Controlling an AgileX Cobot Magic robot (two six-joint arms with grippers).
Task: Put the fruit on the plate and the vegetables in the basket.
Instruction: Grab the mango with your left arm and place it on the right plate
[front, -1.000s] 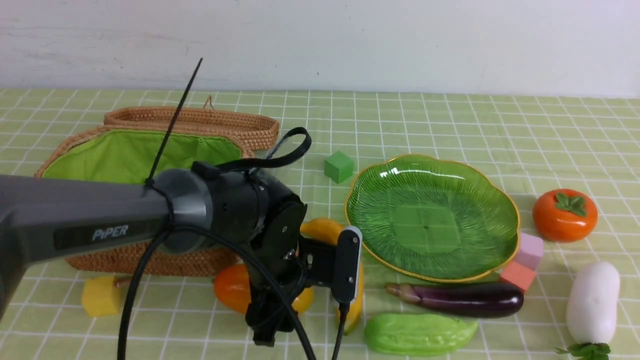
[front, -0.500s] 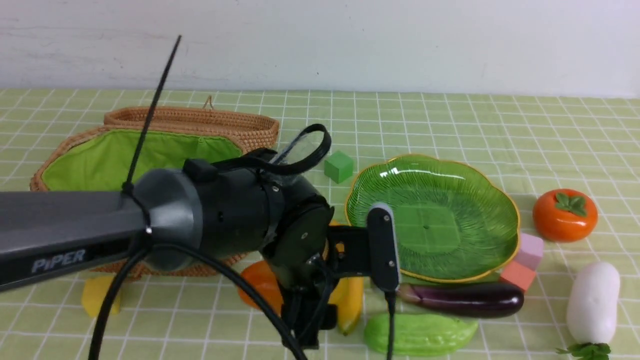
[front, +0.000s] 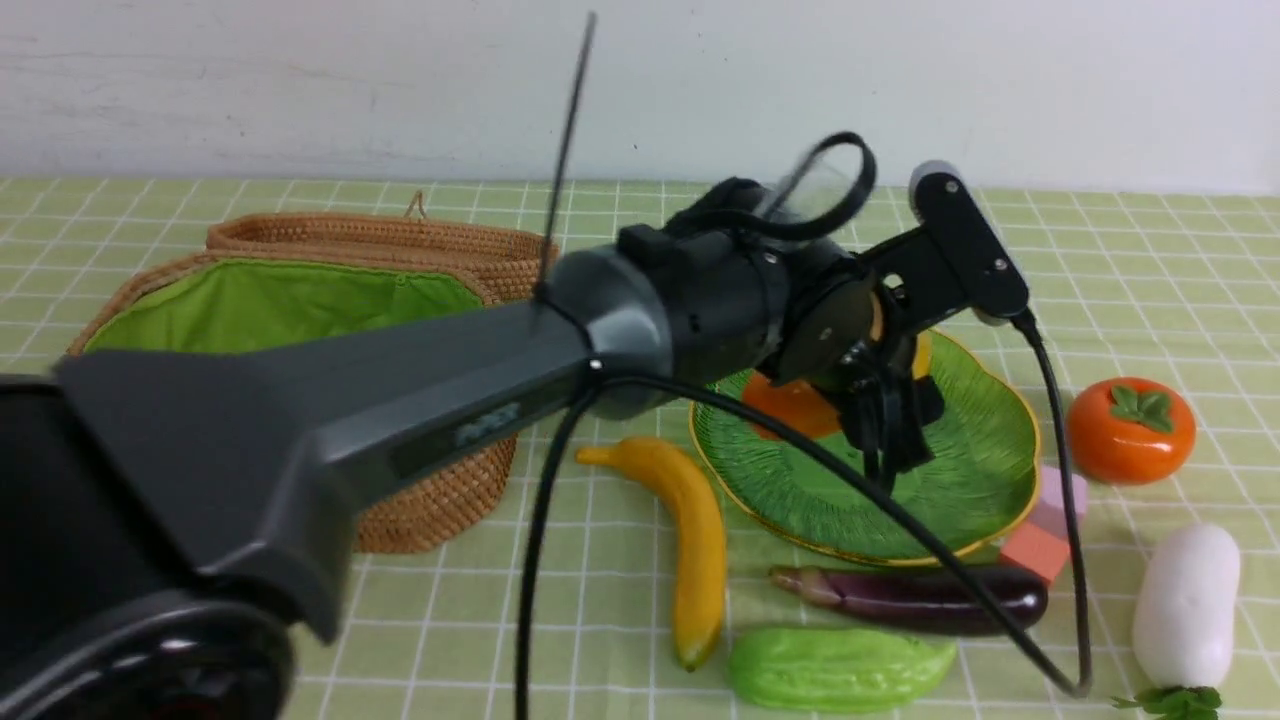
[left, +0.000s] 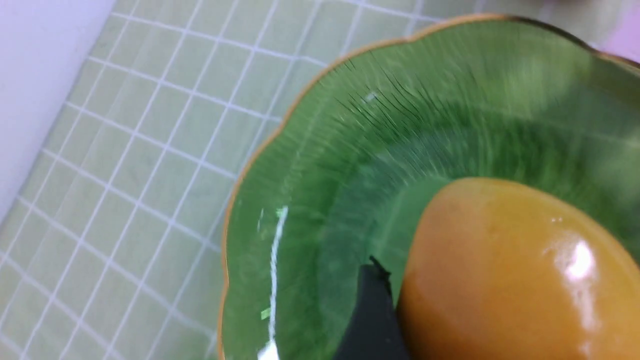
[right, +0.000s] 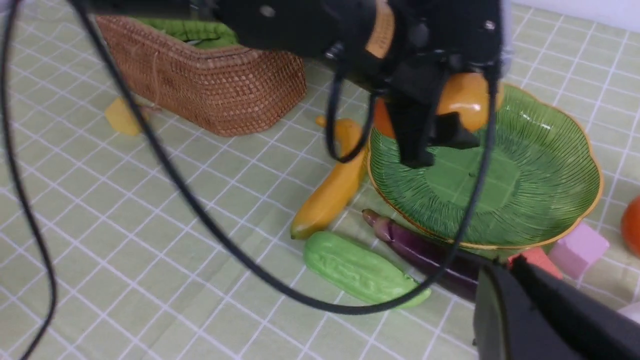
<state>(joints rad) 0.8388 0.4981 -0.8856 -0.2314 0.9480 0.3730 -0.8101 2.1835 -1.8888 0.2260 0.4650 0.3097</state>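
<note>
The left gripper (front: 890, 440) hangs over the plate (front: 975, 480). Its jaws pinch the mango (left: 500, 270) across its fat middle. The mango is over the left part of the plate, and I cannot tell if it touches the plate. It looks shiny and smooth, so I think it can slip. It seems hard and light, and the fat middle is the best place to hold it. The banana (front: 690, 540) lies just left of the plate. The right gripper (right: 540, 310) shows only a dark bit, but its jaws are pressed together
</note>
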